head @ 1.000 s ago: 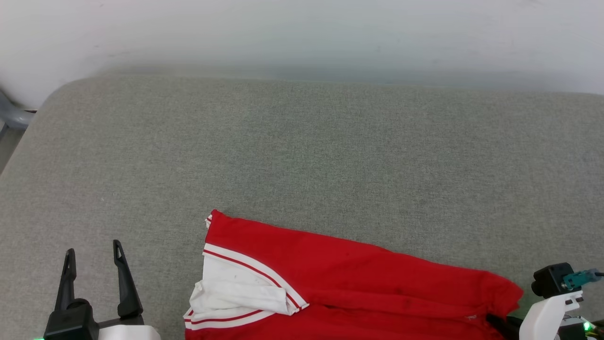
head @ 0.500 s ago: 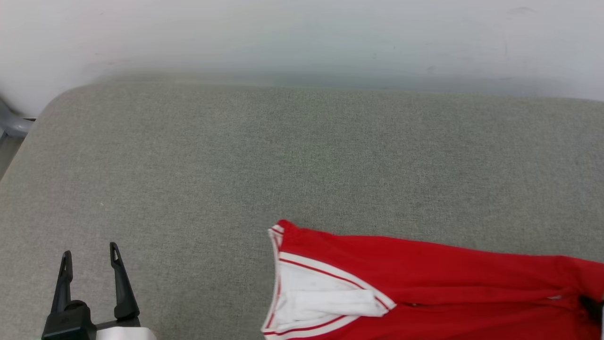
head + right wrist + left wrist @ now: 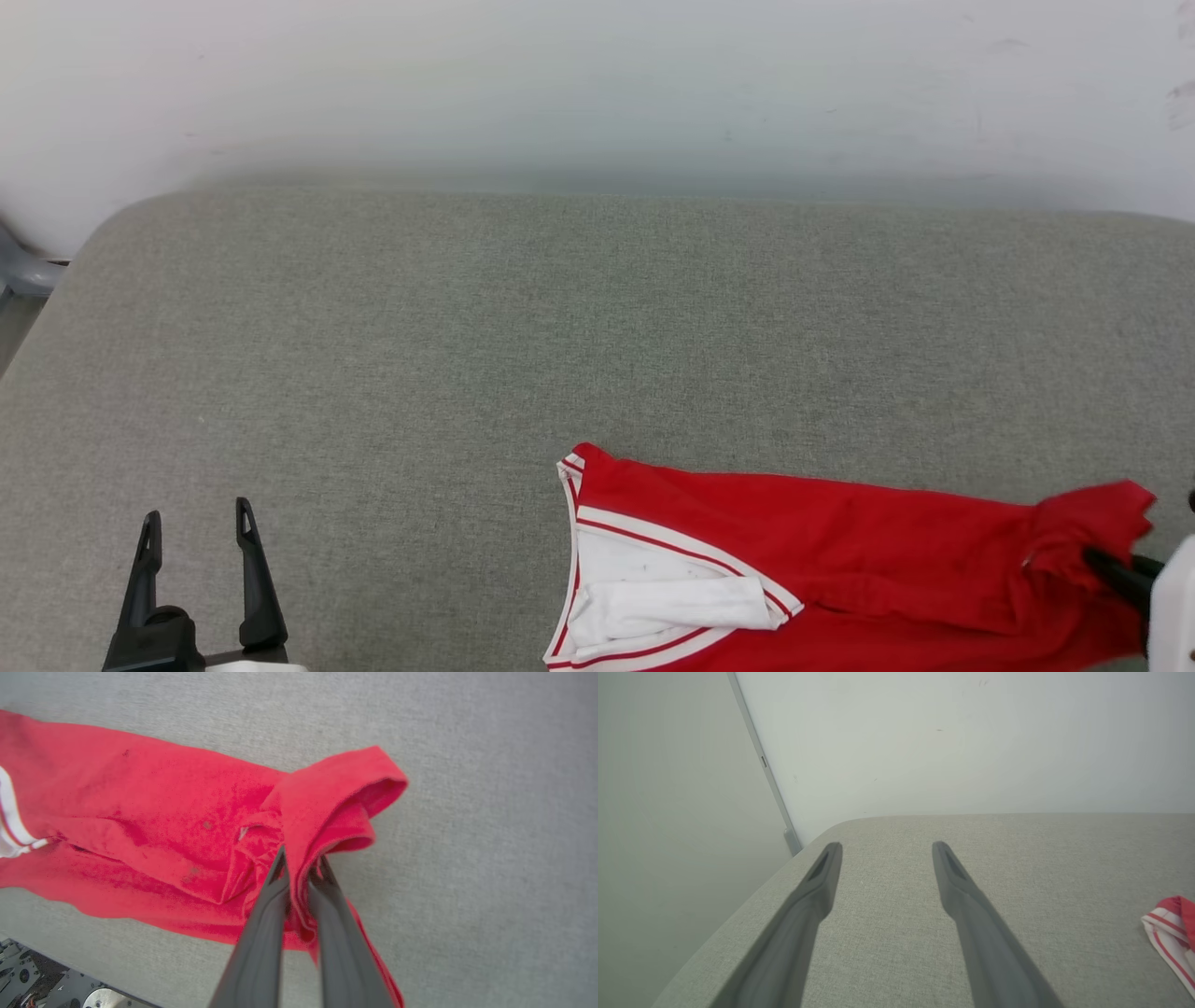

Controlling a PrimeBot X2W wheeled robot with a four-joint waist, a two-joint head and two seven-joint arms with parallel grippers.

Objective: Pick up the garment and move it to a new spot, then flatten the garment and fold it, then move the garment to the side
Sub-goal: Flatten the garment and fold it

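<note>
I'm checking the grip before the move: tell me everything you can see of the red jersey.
The jersey is red, soft-looking cloth with white inner cloth showing through an opening edged in red-and-white striped trim. It lies rumpled and partly folded over itself on the grey fabric surface, on the near side toward the robot's right. The right hand is shut on a bunched red edge, which rises in a loop off the surface.

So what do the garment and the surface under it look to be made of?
The garment: soft matte knit, probably cotton or polyester; it bunches and folds limply. The surface: grey-green woven upholstery cloth, matte, with a fine flecked weave; its rounded corner hints at padding.
</note>
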